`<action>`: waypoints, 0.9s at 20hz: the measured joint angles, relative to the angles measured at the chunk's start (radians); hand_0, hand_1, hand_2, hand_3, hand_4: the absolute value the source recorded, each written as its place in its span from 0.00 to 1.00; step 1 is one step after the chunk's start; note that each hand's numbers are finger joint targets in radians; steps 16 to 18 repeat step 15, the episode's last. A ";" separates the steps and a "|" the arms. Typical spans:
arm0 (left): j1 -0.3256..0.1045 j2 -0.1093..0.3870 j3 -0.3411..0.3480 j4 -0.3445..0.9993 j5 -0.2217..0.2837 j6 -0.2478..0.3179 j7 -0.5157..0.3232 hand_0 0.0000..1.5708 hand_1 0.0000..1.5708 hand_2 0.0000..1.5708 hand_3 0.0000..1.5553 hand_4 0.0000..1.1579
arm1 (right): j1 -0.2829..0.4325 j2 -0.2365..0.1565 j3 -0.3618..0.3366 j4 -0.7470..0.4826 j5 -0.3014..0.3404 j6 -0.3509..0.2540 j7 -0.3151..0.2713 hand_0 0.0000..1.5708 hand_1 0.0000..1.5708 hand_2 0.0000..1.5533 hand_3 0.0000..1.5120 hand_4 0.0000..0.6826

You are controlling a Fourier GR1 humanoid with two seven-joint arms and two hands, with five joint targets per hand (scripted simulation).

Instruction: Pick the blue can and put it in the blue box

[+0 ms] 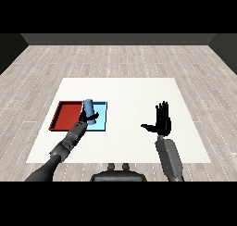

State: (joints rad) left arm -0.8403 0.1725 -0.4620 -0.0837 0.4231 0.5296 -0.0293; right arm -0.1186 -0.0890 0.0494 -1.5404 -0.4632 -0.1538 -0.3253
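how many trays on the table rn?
2. The red tray lies at the table's left; the light blue tray sits right beside it, partly covered by the left hand and the blue can. None look hidden.

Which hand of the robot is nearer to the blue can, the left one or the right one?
Left. The left hand is curled round the blue can, holding it over the light blue tray. The right hand is open, far off to the can's right.
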 measured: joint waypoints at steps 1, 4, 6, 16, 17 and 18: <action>-0.008 0.000 0.003 0.016 -0.004 -0.007 0.009 0.00 0.00 0.00 0.00 0.00 | 0.000 -0.001 -0.005 0.010 0.000 0.005 -0.004 0.00 0.00 0.00 0.00 0.00; -0.022 0.000 0.008 0.045 -0.018 -0.041 0.019 0.00 0.00 0.00 0.00 0.00 | 0.007 -0.011 -0.018 0.013 -0.003 0.017 -0.006 0.00 0.00 0.00 0.00 0.00; -0.033 -0.005 0.010 0.056 -0.027 -0.040 0.019 0.00 0.00 0.00 0.00 0.00 | 0.009 -0.002 -0.017 0.018 0.001 0.021 -0.019 0.00 0.00 0.00 0.00 0.00; -0.035 0.012 0.076 -0.010 -0.003 0.001 -0.139 0.00 0.00 0.00 0.00 0.00 | -0.004 0.008 -0.016 0.044 0.012 0.046 -0.043 0.00 0.00 0.00 0.00 0.00; -0.035 0.012 0.076 -0.010 -0.003 0.001 -0.139 0.00 0.00 0.00 0.00 0.00 | -0.004 0.008 -0.016 0.044 0.012 0.046 -0.043 0.00 0.00 0.00 0.00 0.00; -0.035 0.012 0.076 -0.010 -0.003 0.001 -0.139 0.00 0.00 0.00 0.00 0.00 | -0.004 0.008 -0.016 0.044 0.012 0.046 -0.043 0.00 0.00 0.00 0.00 0.00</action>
